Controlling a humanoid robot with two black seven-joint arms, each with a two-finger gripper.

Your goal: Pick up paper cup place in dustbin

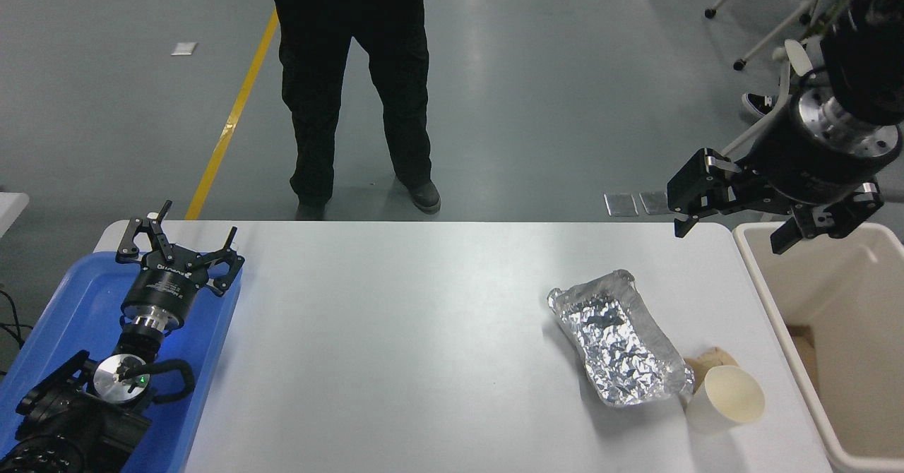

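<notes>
Head view: the right pincer [734,231] hangs in the air at the far right corner of the white counter [395,332], its fingers spread wide and empty, one finger over the counter's corner and the other over the far rim of the dustbin [858,360]. The dustbin stands just beside the counter's right edge, directly below and nearer the camera than this pincer; something brown shows low against its inner left wall.

The paper cup [727,401] lies well apart from the right pincer, toward the camera and almost straight below it in the picture, near the counter's near right corner. It rests tipped on its side with its cream mouth turned up and to the right. A small brown paper wad [710,360] sits just behind the cup, and the crinkled foil tray [618,339] lies just to the cup's left, toward the middle of the counter.

The left pincer [176,241] is parked far across the counter to the left, over a blue tray [78,303], fingers wide and holding nothing. A person [353,85] in dark trousers stands beyond the far edge.
</notes>
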